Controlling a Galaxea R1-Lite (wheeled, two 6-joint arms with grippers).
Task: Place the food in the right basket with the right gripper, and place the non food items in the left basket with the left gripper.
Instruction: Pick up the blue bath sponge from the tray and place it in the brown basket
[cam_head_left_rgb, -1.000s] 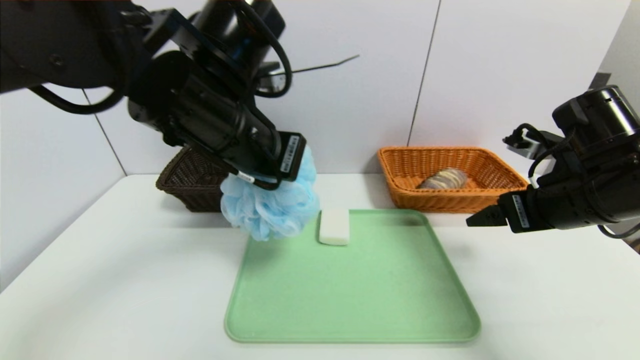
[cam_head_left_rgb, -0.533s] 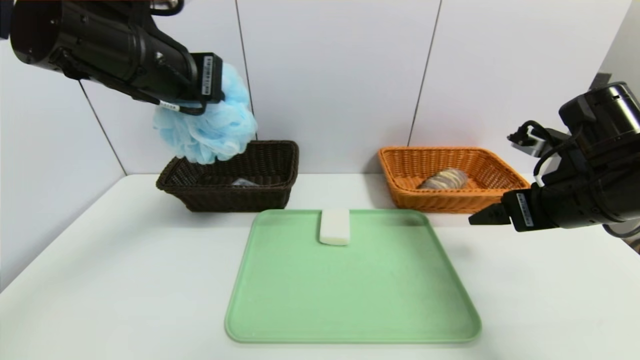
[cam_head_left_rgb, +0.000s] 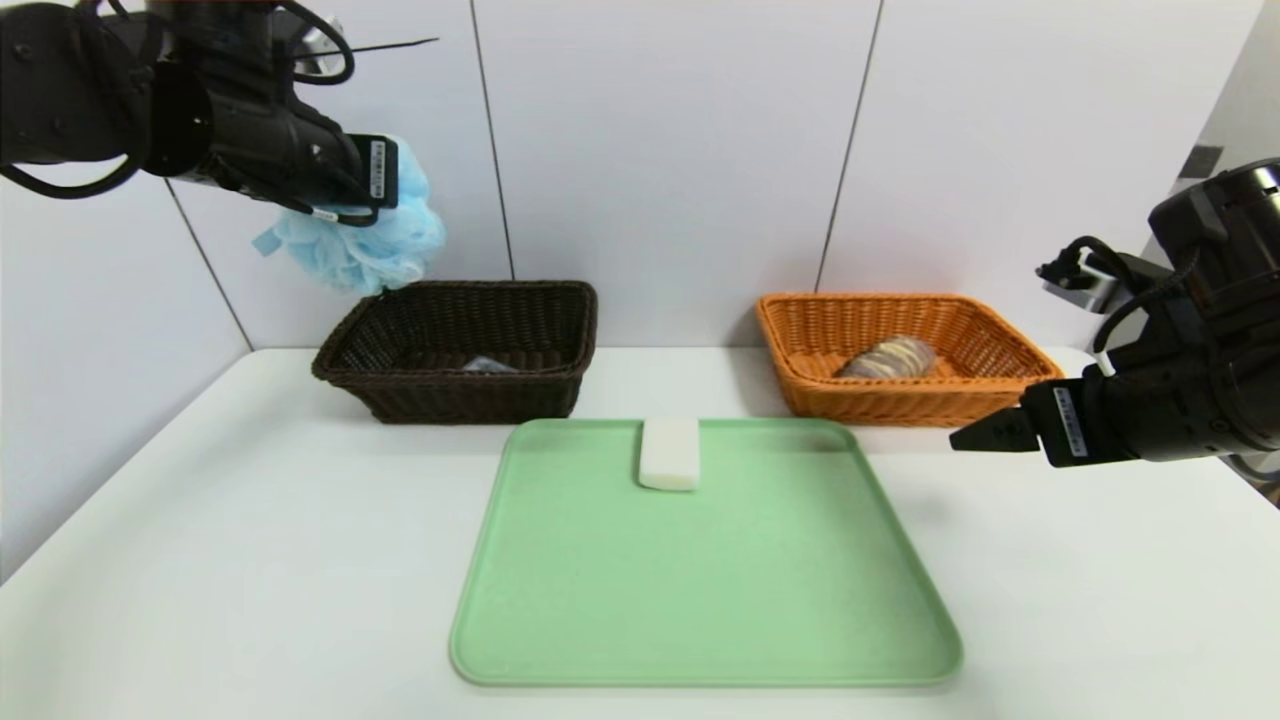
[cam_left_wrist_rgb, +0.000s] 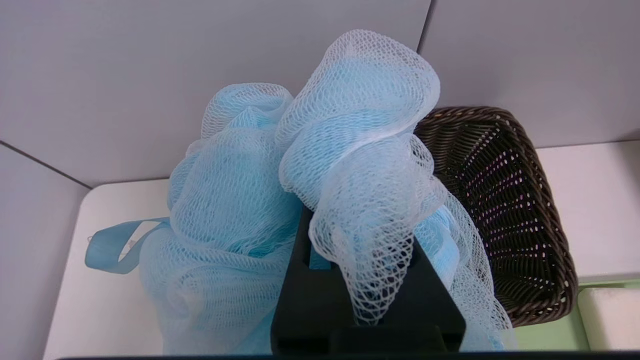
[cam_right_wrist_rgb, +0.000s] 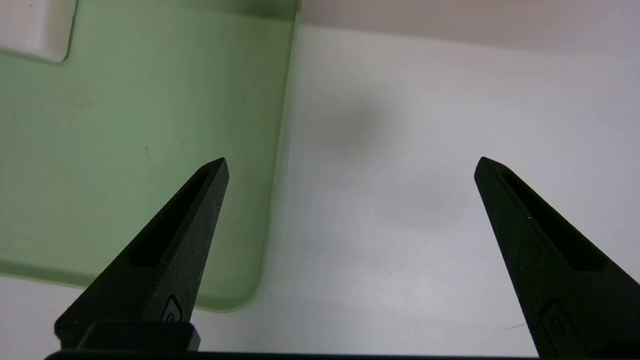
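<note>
Clamping one fluffy light blue mesh pouf (cam_head_left_rgb: 375, 235), the left gripper (cam_left_wrist_rgb: 357, 225) hangs above one dark brown woven basket (cam_head_left_rgb: 460, 400); one white rectangular soap bar (cam_head_left_rgb: 670, 455) lies on one green tray (cam_head_left_rgb: 705, 580). One marbled loaf (cam_head_left_rgb: 890, 358) sits in one orange wicker basket (cam_head_left_rgb: 900, 405); the right gripper (cam_right_wrist_rgb: 352, 167), jaws apart, hovers near it.

The light blue bath pouf (cam_head_left_rgb: 365, 240) has moved left, above the left basket's (cam_head_left_rgb: 455, 385) side.
</note>
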